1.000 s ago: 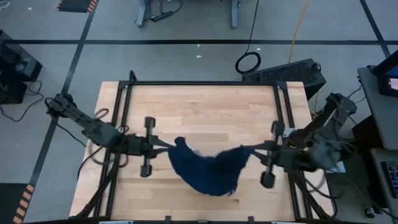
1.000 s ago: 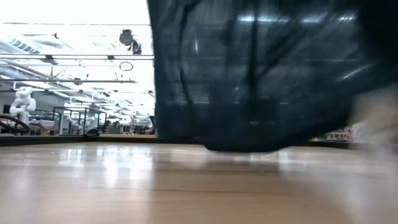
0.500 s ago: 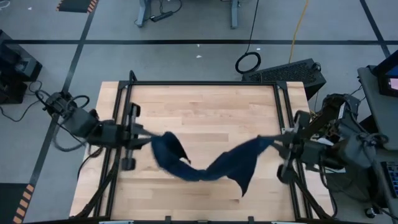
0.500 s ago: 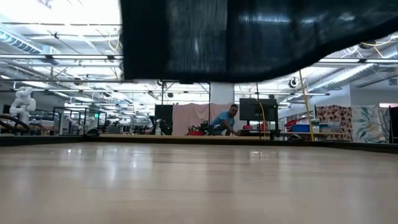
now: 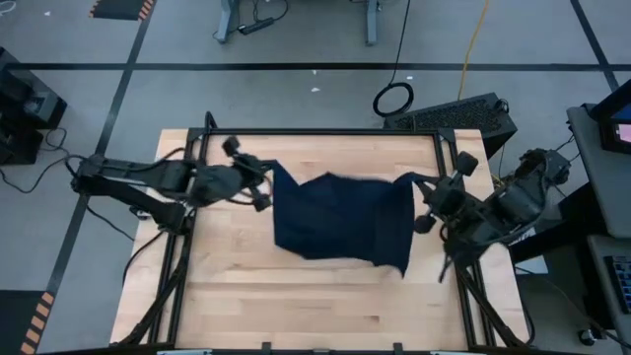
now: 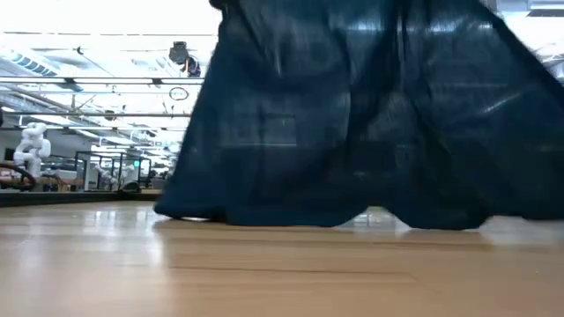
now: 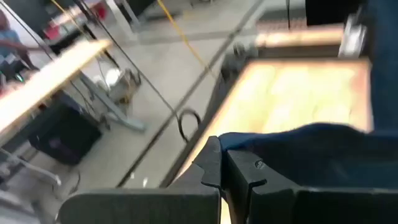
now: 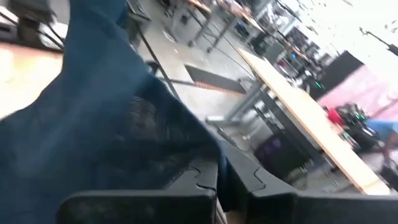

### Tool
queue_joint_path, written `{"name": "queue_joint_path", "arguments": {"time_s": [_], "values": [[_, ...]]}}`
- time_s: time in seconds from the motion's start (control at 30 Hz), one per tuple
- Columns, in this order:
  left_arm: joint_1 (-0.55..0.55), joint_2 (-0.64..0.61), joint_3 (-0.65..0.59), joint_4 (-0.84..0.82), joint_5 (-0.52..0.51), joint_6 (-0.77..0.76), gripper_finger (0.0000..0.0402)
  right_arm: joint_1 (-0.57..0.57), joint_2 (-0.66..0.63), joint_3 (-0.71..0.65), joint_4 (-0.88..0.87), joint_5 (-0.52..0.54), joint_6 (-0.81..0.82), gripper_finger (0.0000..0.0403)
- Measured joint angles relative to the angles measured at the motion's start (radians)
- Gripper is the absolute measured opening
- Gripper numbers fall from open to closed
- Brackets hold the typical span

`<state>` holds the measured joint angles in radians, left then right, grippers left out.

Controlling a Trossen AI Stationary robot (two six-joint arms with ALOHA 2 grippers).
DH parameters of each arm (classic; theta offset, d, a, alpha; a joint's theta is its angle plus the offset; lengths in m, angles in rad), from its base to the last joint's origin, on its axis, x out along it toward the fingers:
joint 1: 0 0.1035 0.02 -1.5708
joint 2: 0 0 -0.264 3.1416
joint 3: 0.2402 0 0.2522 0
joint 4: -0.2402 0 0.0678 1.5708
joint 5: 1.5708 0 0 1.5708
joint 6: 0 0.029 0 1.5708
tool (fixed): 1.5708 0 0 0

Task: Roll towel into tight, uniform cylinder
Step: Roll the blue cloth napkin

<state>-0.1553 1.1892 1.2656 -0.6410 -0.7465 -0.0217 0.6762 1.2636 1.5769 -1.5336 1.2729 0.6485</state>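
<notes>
**Towel stretched between both grippers over the table's far half**

The towel hangs spread between the two arms. The left gripper is closed on its upper left corner, the right gripper closed on its upper right corner. The top edge sags slightly between them, near the far side of the table. The cloth drapes toward the near side; its lower right corner reaches farthest, and from the low view the bottom hem touches or nearly touches the wood.

The near half of the table is bare, as are strips left and right of the cloth. The black frame rails run along both sides, close to each arm. The wrist views show each pair of fingers pressed together on blue fabric.
</notes>
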Motion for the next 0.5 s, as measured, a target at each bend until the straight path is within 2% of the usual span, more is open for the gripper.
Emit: {"name": "queue_joint_path", "arguments": {"time_s": [0.13, 0.2, 0.3, 0.4, 0.5], "values": [[0.039, 0.034, -0.028, 0.002, 0.158, -0.044, 0.0003, -0.028, 0.000, -0.063, 0.025, -0.035, 0.022, 0.0000], [0.039, 0.041, -0.030, -0.001, 0.224, -0.069, 0.0004, -0.035, 0.000, -0.089, 0.052, -0.067, 0.022, 0.0000], [0.012, 0.044, -0.030, 0.021, 0.384, -0.093, 0.0004, -0.035, 0.000, -0.114, 0.080, -0.111, 0.023, 0.0000], [-0.040, 0.037, -0.030, 0.076, 0.551, -0.113, 0.0004, -0.033, 0.000, -0.117, 0.159, -0.192, 0.013, 0.0000], [-0.105, 0.027, -0.030, 0.171, 0.672, -0.111, 0.0004, -0.033, 0.000, -0.116, 0.315, -0.319, -0.063, 0.0000]]}}
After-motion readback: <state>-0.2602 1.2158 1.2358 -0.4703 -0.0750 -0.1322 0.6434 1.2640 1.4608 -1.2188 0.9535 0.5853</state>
